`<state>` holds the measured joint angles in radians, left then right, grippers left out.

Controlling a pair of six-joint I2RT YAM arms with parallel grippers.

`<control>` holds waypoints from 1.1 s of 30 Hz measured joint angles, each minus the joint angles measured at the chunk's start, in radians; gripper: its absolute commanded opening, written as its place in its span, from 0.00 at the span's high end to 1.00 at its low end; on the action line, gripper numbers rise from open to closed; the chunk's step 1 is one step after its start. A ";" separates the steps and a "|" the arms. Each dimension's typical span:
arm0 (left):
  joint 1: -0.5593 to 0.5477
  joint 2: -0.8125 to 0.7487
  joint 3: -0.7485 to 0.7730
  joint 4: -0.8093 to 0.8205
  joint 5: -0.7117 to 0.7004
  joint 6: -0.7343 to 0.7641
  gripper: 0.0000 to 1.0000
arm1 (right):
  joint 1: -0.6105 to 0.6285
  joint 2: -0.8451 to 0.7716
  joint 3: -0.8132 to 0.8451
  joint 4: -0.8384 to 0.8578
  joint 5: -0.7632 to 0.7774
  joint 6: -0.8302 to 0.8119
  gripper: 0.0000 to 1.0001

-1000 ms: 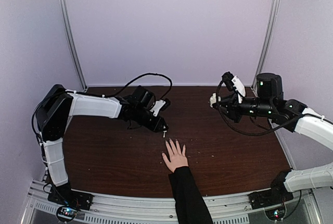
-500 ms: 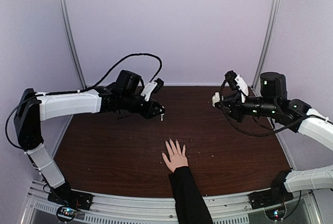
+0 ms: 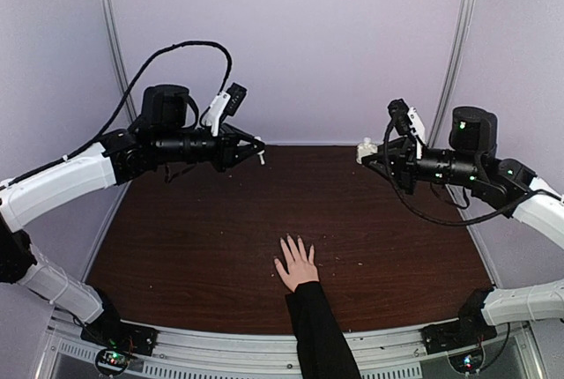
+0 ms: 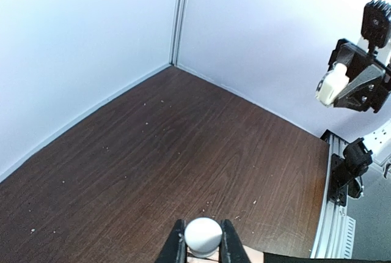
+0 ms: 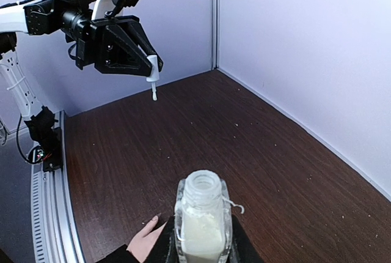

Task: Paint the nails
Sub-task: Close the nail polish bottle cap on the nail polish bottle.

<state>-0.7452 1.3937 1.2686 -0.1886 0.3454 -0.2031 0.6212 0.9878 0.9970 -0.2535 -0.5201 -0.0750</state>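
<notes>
Nails [image 3: 292,241] on the hand [image 3: 297,266] rest flat on the table [image 3: 194,247]; left gripper [image 3: 255,149] clamps the brush cap [image 4: 203,236], right gripper [image 3: 369,154] the open bottle [image 5: 202,223]

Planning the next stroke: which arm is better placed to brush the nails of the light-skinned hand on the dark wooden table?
Likely left: the left gripper is shut on the white brush cap; the right gripper only clamps the open clear bottle.
</notes>
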 measured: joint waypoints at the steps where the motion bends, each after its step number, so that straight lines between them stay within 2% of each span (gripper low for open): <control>1: 0.000 -0.016 -0.001 0.001 0.004 0.000 1.00 | 0.006 0.000 0.001 0.010 -0.005 0.002 1.00; 7: -0.043 -0.095 -0.016 0.010 0.018 -0.001 1.00 | 0.050 0.018 0.001 0.084 -0.049 0.039 1.00; 15: -0.154 -0.103 -0.012 0.031 0.012 0.000 1.00 | 0.147 0.081 0.001 0.158 -0.071 0.090 1.00; 21: -0.192 -0.092 0.019 0.038 0.007 0.000 1.00 | 0.229 0.121 0.001 0.159 -0.069 0.094 1.00; 33: -0.237 -0.060 0.068 0.057 0.007 0.000 1.00 | 0.283 0.174 0.061 0.061 -0.023 0.014 1.00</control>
<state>-0.9821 1.3334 1.3361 -0.1314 0.3523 -0.2031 0.9039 1.1618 1.0580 -0.1925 -0.5426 -0.0612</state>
